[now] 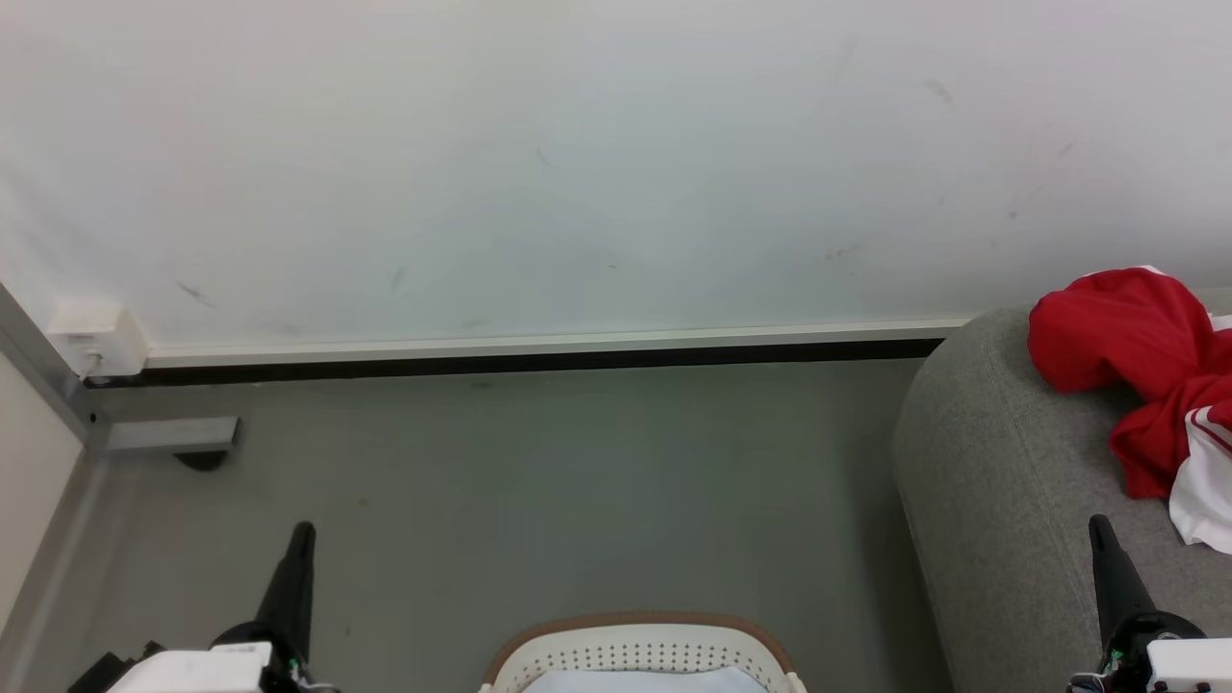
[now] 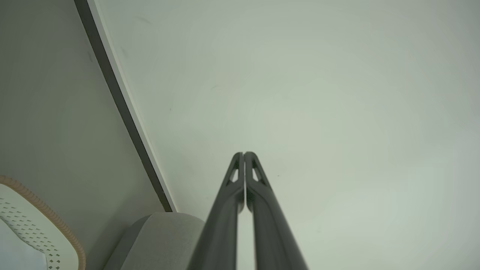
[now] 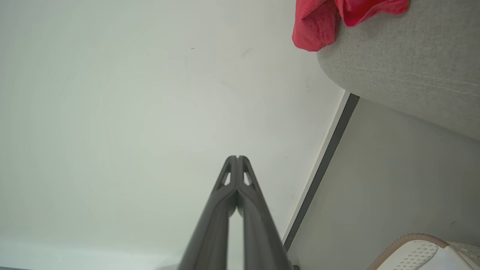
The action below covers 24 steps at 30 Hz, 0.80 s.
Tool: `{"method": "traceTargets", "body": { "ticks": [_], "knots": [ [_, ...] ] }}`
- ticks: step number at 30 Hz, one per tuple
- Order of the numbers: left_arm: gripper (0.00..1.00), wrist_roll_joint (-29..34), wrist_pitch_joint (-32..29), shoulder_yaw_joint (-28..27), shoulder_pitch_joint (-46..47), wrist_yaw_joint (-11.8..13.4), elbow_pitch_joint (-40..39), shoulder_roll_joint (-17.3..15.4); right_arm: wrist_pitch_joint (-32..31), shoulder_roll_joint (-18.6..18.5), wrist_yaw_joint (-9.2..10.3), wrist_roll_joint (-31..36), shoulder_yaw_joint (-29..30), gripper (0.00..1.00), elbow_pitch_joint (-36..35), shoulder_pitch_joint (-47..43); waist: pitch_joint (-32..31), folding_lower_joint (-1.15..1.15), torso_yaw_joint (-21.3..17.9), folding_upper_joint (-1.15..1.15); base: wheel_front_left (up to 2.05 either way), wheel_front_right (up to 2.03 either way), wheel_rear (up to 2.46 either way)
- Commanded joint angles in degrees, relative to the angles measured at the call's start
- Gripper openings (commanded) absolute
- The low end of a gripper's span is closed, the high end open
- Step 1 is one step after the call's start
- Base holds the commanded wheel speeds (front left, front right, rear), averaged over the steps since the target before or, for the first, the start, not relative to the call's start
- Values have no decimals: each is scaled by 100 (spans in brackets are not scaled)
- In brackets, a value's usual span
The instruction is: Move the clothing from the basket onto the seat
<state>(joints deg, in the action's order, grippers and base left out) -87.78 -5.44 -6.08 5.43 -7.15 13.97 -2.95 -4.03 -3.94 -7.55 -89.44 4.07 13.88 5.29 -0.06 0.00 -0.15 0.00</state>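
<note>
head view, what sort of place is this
Probably a sparse living-room-style indoor corner: grey sofa seat with red clothing on it, white laundry basket on the floor, plain white wall.

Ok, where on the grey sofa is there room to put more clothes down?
The seat is bare along its rounded left end, between the red clothing and the edge, just beyond the right gripper. The floor between the basket and the wall is bare too. It is crowded at the seat's right, where the clothing is heaped.
</note>
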Motion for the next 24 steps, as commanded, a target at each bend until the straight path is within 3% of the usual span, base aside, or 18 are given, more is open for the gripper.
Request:
{"method": "traceTargets", "body": {
  "ticks": [1, 12, 24],
  "knots": [
    [0, -119, -21, -29, 56, -40, -1, -10, -36, -29, 12, -79, 29, 0, 4, 74, 2, 0, 1, 0, 0, 0, 0],
    [0, -516, -136, -65, 125, -53, 21, 7, -155, -14, 12, -452, 115, 0, 17, 122, 22, 0, 15, 0, 0, 0, 0],
    [0, -496, -134, -60, 120, -53, 19, 6, -162, 4, 12, -410, 130, 0, 18, 121, 21, 0, 15, 0, 0, 0, 0]
  ]
}}
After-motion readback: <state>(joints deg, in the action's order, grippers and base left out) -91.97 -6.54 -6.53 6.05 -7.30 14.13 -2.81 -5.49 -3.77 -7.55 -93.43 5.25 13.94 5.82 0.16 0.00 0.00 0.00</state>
